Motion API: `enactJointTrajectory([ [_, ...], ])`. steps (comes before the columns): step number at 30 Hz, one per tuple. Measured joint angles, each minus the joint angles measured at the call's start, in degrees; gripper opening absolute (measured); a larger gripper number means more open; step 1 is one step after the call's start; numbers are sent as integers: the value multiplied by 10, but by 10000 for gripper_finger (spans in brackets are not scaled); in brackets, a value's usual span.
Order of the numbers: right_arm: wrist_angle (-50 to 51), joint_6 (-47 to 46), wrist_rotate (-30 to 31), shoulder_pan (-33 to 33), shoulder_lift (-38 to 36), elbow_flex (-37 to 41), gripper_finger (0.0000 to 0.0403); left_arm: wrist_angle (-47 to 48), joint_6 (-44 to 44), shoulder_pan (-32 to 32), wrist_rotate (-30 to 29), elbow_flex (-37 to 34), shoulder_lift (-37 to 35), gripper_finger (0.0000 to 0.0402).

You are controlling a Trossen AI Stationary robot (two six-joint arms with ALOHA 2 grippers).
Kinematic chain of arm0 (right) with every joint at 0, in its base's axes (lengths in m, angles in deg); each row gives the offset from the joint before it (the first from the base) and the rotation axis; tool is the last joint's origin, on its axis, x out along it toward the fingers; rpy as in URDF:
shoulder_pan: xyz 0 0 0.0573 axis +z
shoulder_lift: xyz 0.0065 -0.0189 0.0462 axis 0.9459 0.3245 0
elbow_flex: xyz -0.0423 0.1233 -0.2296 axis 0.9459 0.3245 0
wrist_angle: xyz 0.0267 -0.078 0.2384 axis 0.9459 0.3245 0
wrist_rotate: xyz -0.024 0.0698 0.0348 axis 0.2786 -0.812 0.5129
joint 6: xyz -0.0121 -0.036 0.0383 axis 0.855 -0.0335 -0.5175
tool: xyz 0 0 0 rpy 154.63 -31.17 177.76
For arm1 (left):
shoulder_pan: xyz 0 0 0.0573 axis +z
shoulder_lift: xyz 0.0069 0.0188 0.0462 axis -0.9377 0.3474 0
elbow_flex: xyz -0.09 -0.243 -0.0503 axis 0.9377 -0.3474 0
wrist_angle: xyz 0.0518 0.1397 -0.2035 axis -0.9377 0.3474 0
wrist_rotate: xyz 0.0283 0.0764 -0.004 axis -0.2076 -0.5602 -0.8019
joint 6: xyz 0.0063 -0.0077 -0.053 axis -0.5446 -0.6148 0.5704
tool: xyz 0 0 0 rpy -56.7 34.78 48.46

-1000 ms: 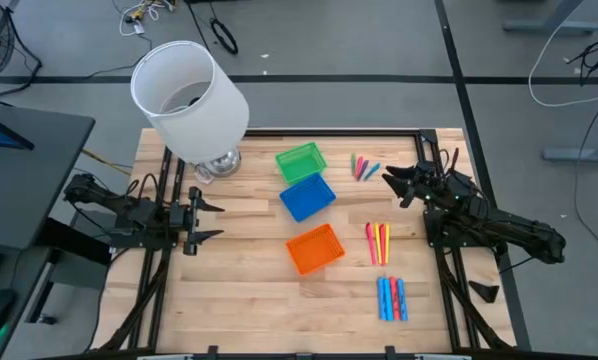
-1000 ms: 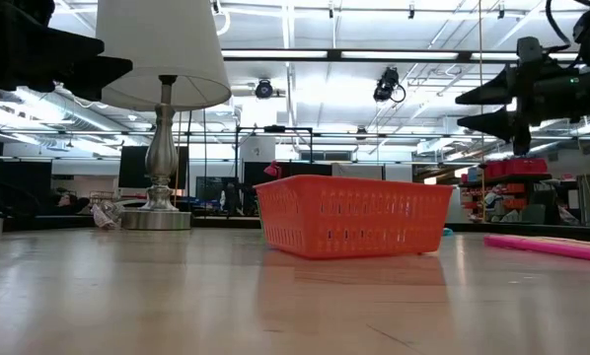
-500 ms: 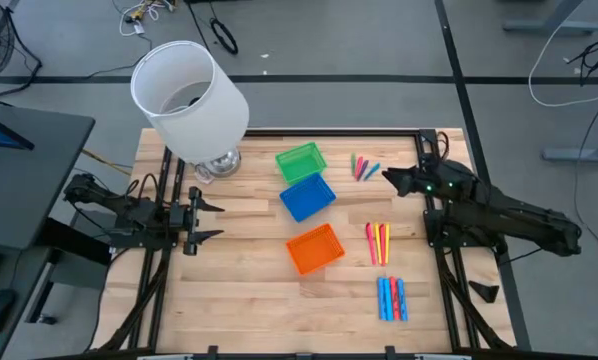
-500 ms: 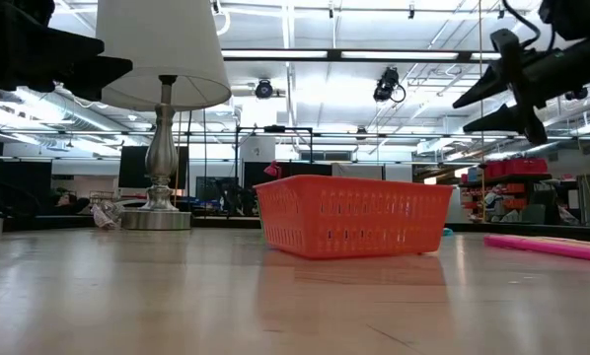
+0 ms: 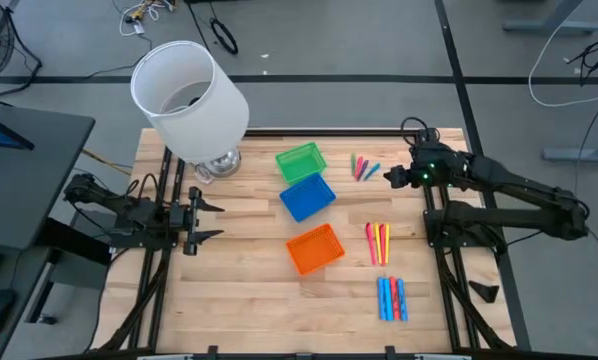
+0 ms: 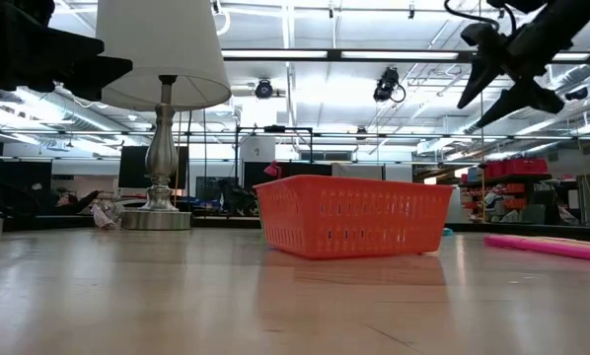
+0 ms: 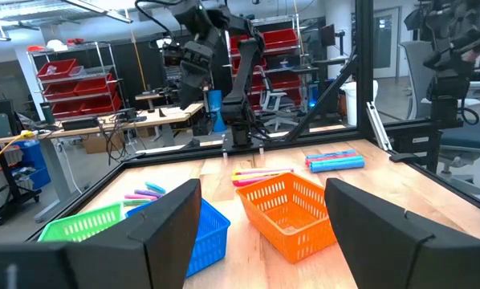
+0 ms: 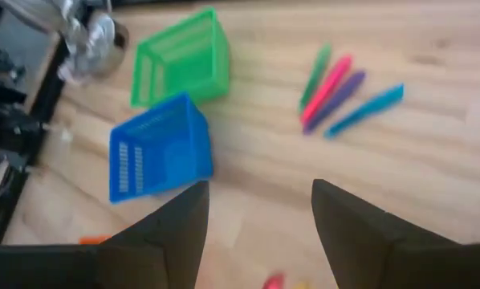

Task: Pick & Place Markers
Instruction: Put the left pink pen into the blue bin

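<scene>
Your right gripper (image 5: 388, 176) hangs above the table's right rear area with its two dark fingers spread wide and nothing between them; in the low view (image 6: 489, 97) it sits high, well clear of the wooden tabletop (image 5: 239, 270). Just ahead of its fingertips, toward table centre, lies the fanned cluster of four thin markers, green, pink, purple and teal (image 5: 363, 167); your right wrist view shows the same cluster (image 8: 340, 96) flat on the wood, untouched. Beyond that cluster from the claw stand the green rectangular plastic mesh tray (image 5: 300, 161) and the blue rectangular plastic mesh tray (image 5: 307, 196), close together. Toward the front edge from the claw, beside the arm's base, you have a row of pink, orange and yellow markers (image 5: 378, 242), and further front a group of blue and red markers (image 5: 392, 298). The orange rectangular plastic mesh tray (image 5: 314, 248) sits just beside the pink-orange-yellow row, on the side away from the right arm. Your left gripper (image 5: 203, 220) waits at the left edge of the table, well apart from all markers, fingers open and empty. A silver-based table lamp with a white shade (image 5: 187, 95) stands at the left rear corner.
</scene>
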Motion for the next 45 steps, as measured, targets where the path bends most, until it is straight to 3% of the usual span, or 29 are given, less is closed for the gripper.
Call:
enactJointTrajectory([
  [10,163,-41,-62,0,97,-114,224,0,0,0,0,0,0,273],
  [20,248,-100,-130,15,152,-129,224,0,0,0,0,0,0,273],
  [30,247,-191,-118,67,167,-129,224,0,0,0,0,0,0,273],
  [45,246,-363,-90,233,190,-129,224,0,0,0,0,0,0,273],
])
